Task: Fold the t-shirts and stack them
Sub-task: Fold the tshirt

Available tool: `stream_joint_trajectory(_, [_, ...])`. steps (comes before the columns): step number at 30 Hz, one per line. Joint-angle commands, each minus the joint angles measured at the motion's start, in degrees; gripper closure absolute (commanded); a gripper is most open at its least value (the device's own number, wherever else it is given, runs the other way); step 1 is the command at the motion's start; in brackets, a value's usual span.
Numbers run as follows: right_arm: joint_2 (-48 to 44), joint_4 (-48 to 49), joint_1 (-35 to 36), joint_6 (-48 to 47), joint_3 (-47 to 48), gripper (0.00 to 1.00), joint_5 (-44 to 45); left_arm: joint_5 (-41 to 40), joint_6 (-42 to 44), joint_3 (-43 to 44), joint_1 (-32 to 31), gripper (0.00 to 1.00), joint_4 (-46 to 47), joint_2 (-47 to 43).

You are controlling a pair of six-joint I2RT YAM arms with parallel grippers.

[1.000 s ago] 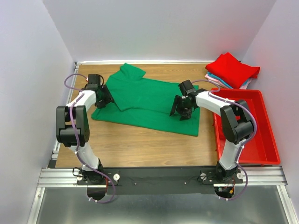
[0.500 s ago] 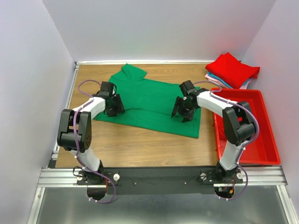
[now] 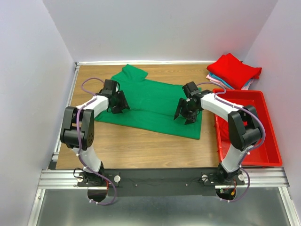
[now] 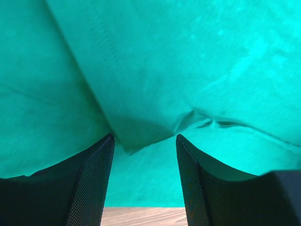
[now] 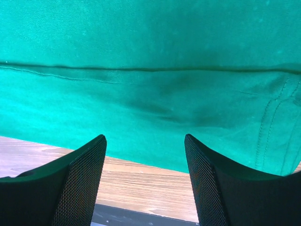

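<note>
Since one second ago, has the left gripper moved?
Yes. The left gripper moved right, away from the table's left edge, further onto the green shirt.

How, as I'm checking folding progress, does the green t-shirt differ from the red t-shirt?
The green t-shirt lies spread, only partly folded, on the table; the red t-shirt is folded compactly atop the stack at the far right. The green one covers far more area than the red one. Both are plain, solid-coloured.

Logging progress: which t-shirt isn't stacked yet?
The green t-shirt, spread flat on the table; others lie folded in the red-topped stack far right.
</note>
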Motion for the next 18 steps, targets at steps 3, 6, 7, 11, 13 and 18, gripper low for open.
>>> stream_joint_trajectory(3, [-1.4, -1.4, 0.3, -0.6, 0.2, 0.25, 1.6, 1.7, -1.8, 2.5, -0.7, 0.37, 2.0, 2.3])
stream_joint_trajectory(6, [-0.9, -1.5, 0.3, -0.9, 0.9, 0.25, 1.6, 2.4, -2.5, 3.9, -1.2, 0.37, 2.8, 3.4])
stream_joint_trajectory(7, [-0.7, -1.7, 0.3, -1.0, 1.0, 0.25, 1.6, 2.7, -2.8, 4.3, -1.3, 0.37, 3.1, 3.8])
stream_joint_trajectory(11, [-0.1, -1.7, 0.4, -1.4, 1.5, 0.25, 1.4, 3.7, -3.8, 7.4, -2.8, 0.37, 4.6, 5.8])
stream_joint_trajectory(13, [0.0, -1.8, 0.4, -1.6, 1.6, 0.25, 1.4, 3.9, -4.2, 10.0, -4.1, 0.37, 4.9, 7.2])
stream_joint_trajectory(18, [0.1, -2.0, 0.4, -2.0, 1.7, 0.25, 1.8, 4.1, -4.6, 15.7, -5.9, 0.37, 5.5, 11.4])
